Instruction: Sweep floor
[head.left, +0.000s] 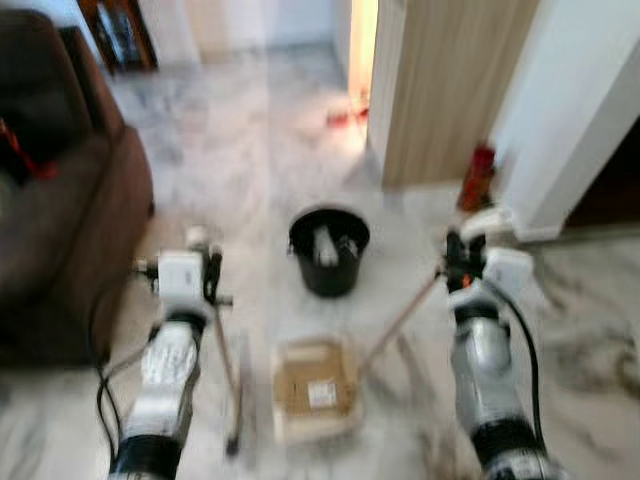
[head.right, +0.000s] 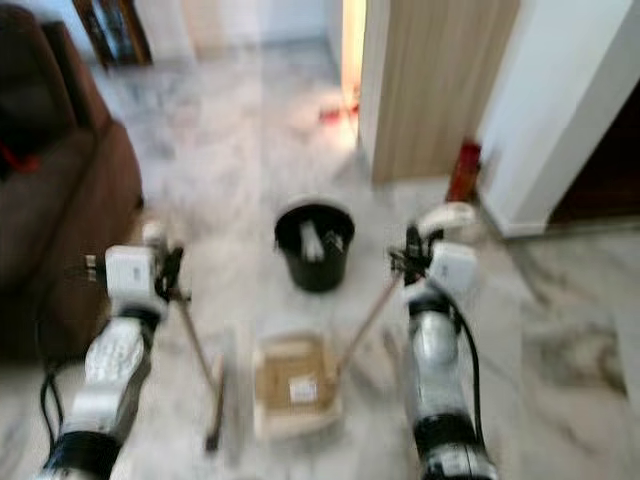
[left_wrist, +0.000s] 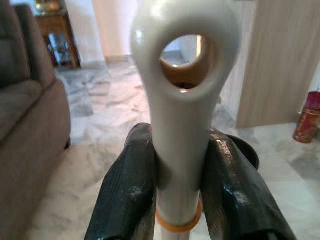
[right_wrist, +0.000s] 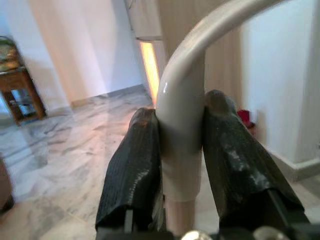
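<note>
1. Left wrist view showed the left gripper (left_wrist: 180, 200) with its fingers (left_wrist: 127, 195) clamped on the white looped top of a broom handle (left_wrist: 182, 100).
2. The right gripper (right_wrist: 182, 170) had its fingers (right_wrist: 135, 170) pinched on the curved dustpan handle (right_wrist: 182, 115).
3. Below and between both fingers, the dustpan (head.left: 315, 390) lay on the marble floor (head.left: 250, 150), with a black bin (head.left: 328, 250) just beyond.
4. Sweeping seemed to be underway; next, probably, drawing the broom toward the dustpan.
</note>
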